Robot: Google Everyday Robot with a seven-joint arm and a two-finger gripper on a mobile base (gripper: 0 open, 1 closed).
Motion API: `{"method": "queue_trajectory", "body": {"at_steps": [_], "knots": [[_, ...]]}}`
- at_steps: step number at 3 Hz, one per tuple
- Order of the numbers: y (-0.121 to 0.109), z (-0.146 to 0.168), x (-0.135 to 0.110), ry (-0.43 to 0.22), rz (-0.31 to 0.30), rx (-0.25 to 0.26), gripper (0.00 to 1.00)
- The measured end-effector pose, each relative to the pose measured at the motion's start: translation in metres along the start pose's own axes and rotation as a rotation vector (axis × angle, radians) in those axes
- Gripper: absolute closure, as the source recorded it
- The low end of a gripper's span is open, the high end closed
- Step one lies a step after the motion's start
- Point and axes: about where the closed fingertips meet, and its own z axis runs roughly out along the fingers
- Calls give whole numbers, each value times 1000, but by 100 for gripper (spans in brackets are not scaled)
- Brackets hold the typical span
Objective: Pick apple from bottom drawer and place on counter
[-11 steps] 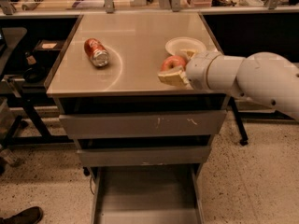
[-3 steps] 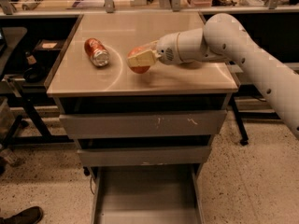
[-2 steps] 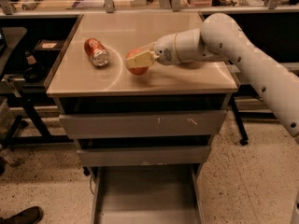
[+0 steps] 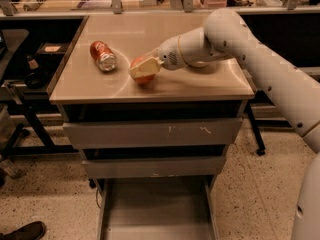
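Observation:
The red apple (image 4: 142, 74) with a yellowish patch sits low over the counter (image 4: 200, 84), at its front middle, touching or almost touching the glossy surface. My gripper (image 4: 143, 69) reaches in from the right and is shut on the apple, its pale fingers (image 4: 145, 65) covering the apple's top. The bottom drawer (image 4: 155, 209) is pulled out below, its plain grey floor bare.
A red soda can (image 4: 102, 55) lies on its side on the counter just left of the apple. Two closed scuffed drawers (image 4: 155, 133) sit under the counter. My white arm (image 4: 260, 59) spans the right side. A shoe (image 4: 22, 231) shows at bottom left.
The gripper carried the apple from the counter's right side to the front middle and lowered it slightly toward the surface. The bowl seen earlier is now partly hidden behind my arm.

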Motion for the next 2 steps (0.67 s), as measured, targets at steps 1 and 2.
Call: {"method": "queue_trajectory", "body": {"at_steps": [1, 2], "knots": [[1, 8, 5, 44, -12, -19, 100], [1, 8, 5, 46, -12, -20, 82]]}}
